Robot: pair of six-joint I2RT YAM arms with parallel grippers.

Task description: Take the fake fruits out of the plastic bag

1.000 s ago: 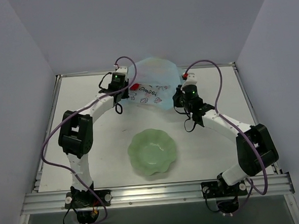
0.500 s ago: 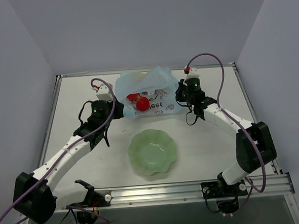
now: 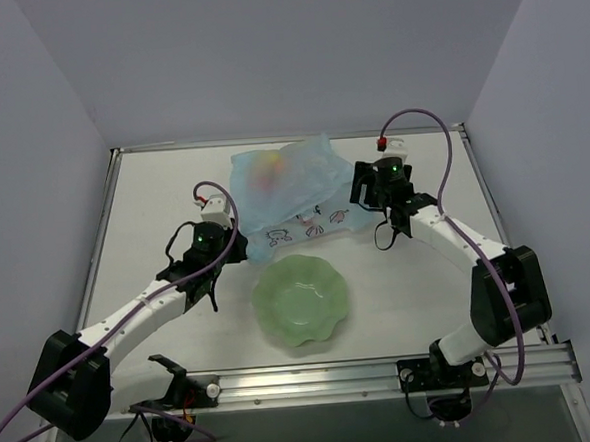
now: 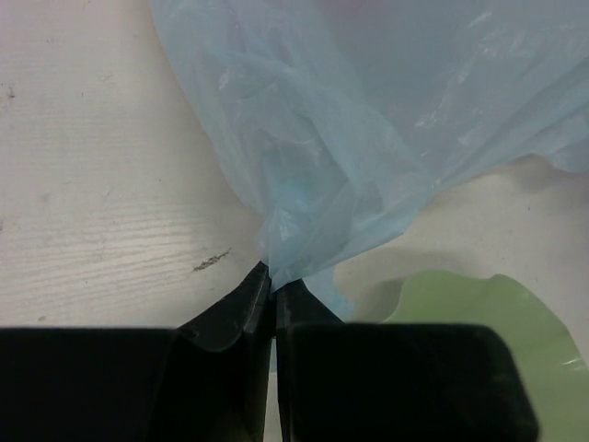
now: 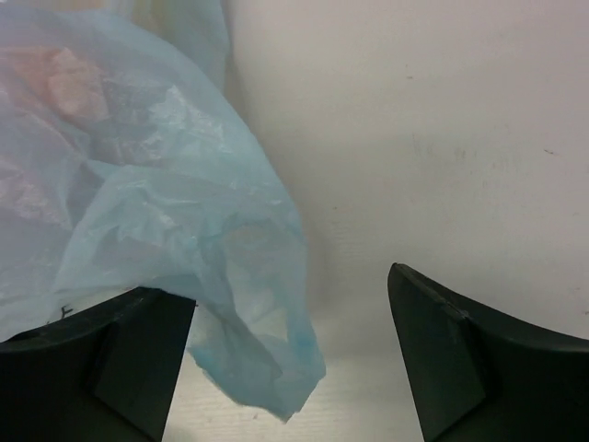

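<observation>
Compared with half a second ago, the left gripper [image 3: 241,247] has drawn back toward the near edge of the white table [image 3: 153,190], and it pulls a corner of the thin translucent light-blue plastic bag [image 3: 285,187] with it; the bag is now stretched toward the near left. The right gripper [image 3: 361,192] was closed at the bag's right side before; now its fingers stand apart. The red fruit that showed clearly at the near side of the bag then is no longer clear; the small glossy fake fruits [image 3: 267,173] are only pale yellow and pink spots behind the plastic, inside the bag at the middle of the far edge.

The left wrist view shows what the top view cannot: the two black fingers [image 4: 241,304] are pressed together on a twisted fold of the bag [image 4: 368,138], well above the table; a part of the pale green scalloped bowl [image 4: 479,313] is at the lower right. The right wrist view shows the right gripper [image 5: 285,285] wide apart with a loose corner of the bag [image 5: 166,203] lying between the fingers; whether they touch it I cannot tell; a reddish blur of fruit [image 5: 64,78] is behind the plastic. Only the top view shows the whole bowl [image 3: 300,299], near the middle of the table, beside the bag's near side.
</observation>
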